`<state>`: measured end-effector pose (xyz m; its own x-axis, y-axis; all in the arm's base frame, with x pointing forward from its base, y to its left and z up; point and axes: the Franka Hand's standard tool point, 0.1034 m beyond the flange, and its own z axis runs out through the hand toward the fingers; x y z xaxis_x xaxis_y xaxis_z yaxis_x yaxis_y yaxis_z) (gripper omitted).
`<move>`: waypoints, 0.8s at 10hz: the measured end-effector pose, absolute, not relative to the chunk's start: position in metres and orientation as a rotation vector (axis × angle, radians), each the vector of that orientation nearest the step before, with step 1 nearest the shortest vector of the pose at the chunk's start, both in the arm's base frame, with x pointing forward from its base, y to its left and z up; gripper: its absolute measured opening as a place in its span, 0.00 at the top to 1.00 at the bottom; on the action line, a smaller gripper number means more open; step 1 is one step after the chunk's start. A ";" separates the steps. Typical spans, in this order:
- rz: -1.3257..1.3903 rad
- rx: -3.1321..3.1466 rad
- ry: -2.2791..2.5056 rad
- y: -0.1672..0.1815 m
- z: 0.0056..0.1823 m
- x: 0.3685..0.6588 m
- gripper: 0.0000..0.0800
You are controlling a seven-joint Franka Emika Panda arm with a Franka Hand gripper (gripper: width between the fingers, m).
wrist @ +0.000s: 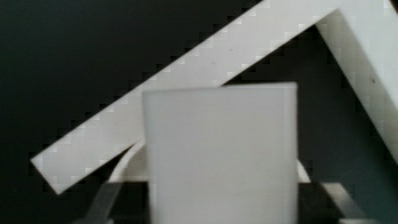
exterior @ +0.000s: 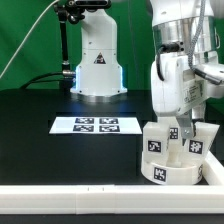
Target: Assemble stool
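The stool's round white seat disc [exterior: 172,172] lies near the table's front edge at the exterior view's right. Two short tagged legs stand on it, one on the left [exterior: 153,143] and one on the right [exterior: 199,143]. My gripper [exterior: 182,130] reaches down and is shut on the right-hand leg [wrist: 217,150]. In the wrist view this leg fills the middle, with a dark finger [wrist: 139,198] against each side, and it hides most of the seat below.
The marker board [exterior: 95,125] lies flat mid-table. A long white rail [exterior: 90,196] runs along the front edge and shows as slanting white bars [wrist: 196,85] in the wrist view. The robot base [exterior: 97,62] stands at the back.
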<state>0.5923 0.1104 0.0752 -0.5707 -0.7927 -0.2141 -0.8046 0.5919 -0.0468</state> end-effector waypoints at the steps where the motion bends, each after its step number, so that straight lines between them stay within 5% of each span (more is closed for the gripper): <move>1: 0.081 -1.275 2.616 0.112 0.075 0.593 0.57; 4: 0.082 -1.241 2.616 0.113 0.074 0.593 0.57; 6: 0.079 -1.284 2.583 0.114 0.081 0.595 0.25; 8: 0.076 -1.299 2.536 0.116 0.102 0.601 0.20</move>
